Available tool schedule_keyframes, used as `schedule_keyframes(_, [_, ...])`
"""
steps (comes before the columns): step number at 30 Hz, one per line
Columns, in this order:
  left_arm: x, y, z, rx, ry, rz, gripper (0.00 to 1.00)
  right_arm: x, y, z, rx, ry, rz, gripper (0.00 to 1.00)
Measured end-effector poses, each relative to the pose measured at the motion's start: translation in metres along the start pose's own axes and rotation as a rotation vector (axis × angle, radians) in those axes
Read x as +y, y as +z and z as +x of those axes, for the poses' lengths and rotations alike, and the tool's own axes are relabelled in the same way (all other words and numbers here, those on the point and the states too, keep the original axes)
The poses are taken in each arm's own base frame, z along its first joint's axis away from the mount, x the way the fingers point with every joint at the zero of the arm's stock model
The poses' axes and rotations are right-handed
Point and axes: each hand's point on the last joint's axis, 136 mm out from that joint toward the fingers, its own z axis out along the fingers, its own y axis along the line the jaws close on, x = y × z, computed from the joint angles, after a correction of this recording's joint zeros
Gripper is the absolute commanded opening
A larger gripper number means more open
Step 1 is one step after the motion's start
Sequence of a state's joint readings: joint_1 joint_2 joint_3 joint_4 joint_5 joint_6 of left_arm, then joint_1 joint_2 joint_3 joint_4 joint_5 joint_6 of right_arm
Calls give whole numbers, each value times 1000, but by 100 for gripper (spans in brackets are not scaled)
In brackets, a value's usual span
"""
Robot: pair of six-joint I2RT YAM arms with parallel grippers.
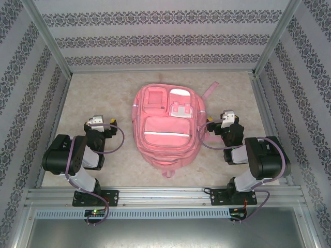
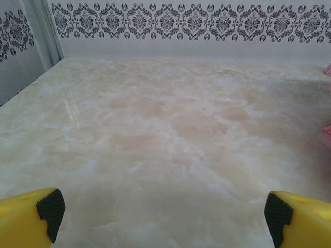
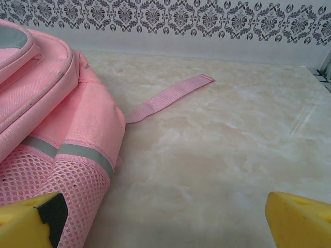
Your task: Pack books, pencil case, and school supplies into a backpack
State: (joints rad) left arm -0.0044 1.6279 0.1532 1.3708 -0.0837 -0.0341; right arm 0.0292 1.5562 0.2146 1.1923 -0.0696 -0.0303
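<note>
Backpack (image 1: pixel 168 129), pink, lies flat in the middle of the pale marbled surface (image 1: pixel 103 93) with its front pockets facing up and its top away from the patterned back wall (image 1: pixel 155 41). A pale reflective stripe (image 1: pixel 165 134) crosses the large front pocket. One loose strap (image 1: pixel 209 90) trails off its far right corner onto the bare surface.

Both arms are folded low, one on each side of the bag and apart from it. The left fingers (image 2: pixel 23 217) are spread wide, yellow with dark pads, and there is nothing between them. They hang over bare surface, with a sliver of pink fabric at the far right edge of the left wrist view.

The right fingers (image 3: pixel 297 219) are likewise spread wide and hold nothing. In the right wrist view the backpack (image 3: pixel 51 103) sits just to their left, its mesh side pocket (image 3: pixel 46 181) and a grey stripe (image 3: pixel 77 152) close to the left finger, and the strap (image 3: pixel 168 95) lies flat beyond.
</note>
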Motion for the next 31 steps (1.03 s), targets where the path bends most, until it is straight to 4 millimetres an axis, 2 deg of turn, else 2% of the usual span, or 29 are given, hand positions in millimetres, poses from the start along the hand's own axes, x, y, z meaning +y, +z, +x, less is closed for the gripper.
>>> schedule_keyframes(26, [0,0,0,0,0,0,100,0,1,-1,2,0,0,98])
schedule_keyframes(31, [0,0,0,0,0,0,100,-1,6,-2,16,1,0,98])
